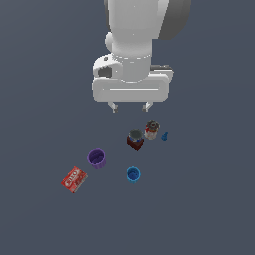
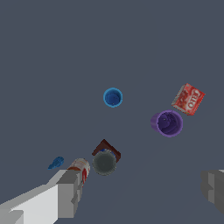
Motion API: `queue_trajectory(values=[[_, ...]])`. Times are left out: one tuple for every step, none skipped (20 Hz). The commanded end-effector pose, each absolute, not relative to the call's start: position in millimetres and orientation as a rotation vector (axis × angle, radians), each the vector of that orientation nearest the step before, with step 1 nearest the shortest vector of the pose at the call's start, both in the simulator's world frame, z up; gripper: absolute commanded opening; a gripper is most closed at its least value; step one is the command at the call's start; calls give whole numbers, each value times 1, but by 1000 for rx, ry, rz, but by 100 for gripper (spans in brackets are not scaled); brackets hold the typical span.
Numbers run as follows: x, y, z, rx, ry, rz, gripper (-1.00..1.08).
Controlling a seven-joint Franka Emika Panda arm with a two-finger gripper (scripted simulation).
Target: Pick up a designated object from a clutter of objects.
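- Gripper (image 1: 131,106) hangs in the air above the things, with its two fingers spread wide apart and nothing between them.
- Its big white arm (image 1: 134,40) comes down from the top of the exterior view.
- All the things lie on a plain dark grey counter (image 1: 209,209).
- The purple cup (image 1: 96,158) stands open side up, and it is my landmark.
- The red box (image 1: 74,179) lies flat just beside the purple cup, lower down and toward the exterior view's left. It has white letters on its face. They do not touch.
- The red box is well apart from the gripper.
- The blue cup (image 1: 133,174) stands open side up, near the purple cup, toward the exterior view's right and a bit lower.
- The dark red-brown block (image 1: 135,140) with a separate round grey thing right by it sits up and toward the exterior view's right of the purple cup.
- The small can (image 1: 152,129) stands farther that same way from the purple cup, just beside the block.
- The tiny blue piece (image 1: 165,136) lies farthest from the purple cup, just past the can.
- In the wrist view, the red box (image 2: 188,99) is again right by the purple cup (image 2: 167,123), with a thin gap between them.
- The blue cup (image 2: 113,97) sits alone there, well apart from the purple cup.
- One grey finger (image 2: 70,192) shows close by the can (image 2: 80,168) in the wrist view. I cannot tell if they touch.
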State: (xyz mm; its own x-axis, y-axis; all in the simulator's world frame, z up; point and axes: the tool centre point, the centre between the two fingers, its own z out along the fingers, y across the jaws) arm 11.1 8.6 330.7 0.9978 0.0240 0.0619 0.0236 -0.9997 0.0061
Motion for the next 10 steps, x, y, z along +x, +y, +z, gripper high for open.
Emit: queue_trajectory(values=[[11,9,331,3134,37,97,100],[11,8,331,3135,36,98,100],[12,8,331,3135,32,98,100],[13,8,331,3137,25,99,100],[14,7,332,3138,15,101,100],[15,7,332,3140,3,103,100],[17,6,333,3142,-7,105,100],[18,6,334,3143,-15,106,100],[18,6,334,3144,-20,107,100],[18,6,335,3144,-21,108,100]])
